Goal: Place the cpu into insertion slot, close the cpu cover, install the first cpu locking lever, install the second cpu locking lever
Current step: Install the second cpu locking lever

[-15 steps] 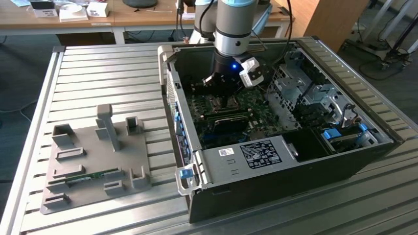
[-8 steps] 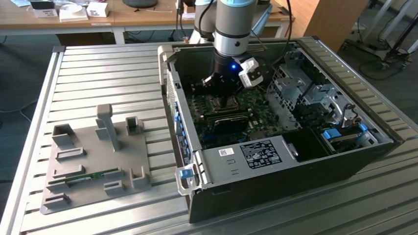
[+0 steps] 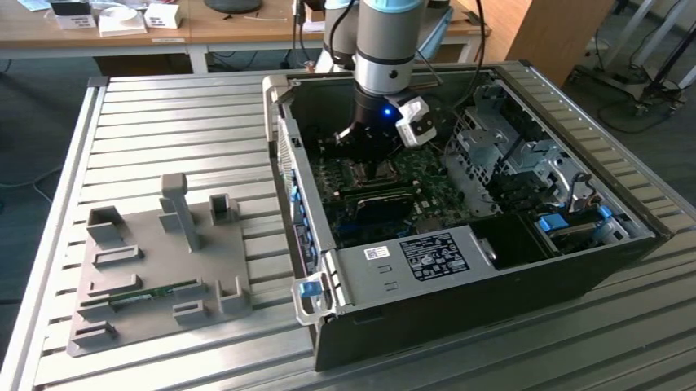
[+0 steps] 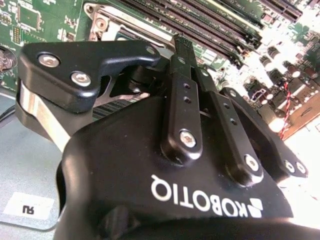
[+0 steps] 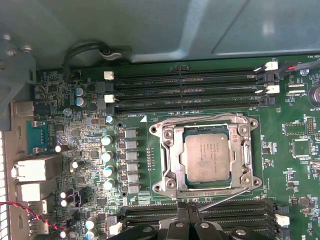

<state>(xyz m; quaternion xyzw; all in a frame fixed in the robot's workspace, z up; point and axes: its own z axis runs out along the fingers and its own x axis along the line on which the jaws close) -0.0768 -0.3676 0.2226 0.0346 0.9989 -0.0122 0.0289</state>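
Note:
In the first wrist view the cpu (image 5: 205, 157) lies flat in the insertion slot (image 5: 159, 187) on the green board. The cpu cover (image 5: 170, 150) is down over it, its window framing the silver top. One thin locking lever (image 5: 225, 200) slants up off the slot's edge, and its free end reaches my fingertips. Another lever (image 5: 200, 117) lies flat along the opposite edge. My gripper (image 5: 186, 209) is at that edge, with its black fingers (image 4: 182, 90) pressed together. In the exterior view my gripper (image 3: 379, 169) is low inside the open computer case (image 3: 609, 261) and hides the slot.
Long black memory slots (image 5: 190, 87) run on both sides of the socket. A row of capacitors (image 5: 107, 155) and rear ports (image 5: 30, 170) stand beside it. The case wall (image 5: 150, 25) is close. A grey fixture plate (image 3: 152, 269) sits on the slatted table at the exterior view's left.

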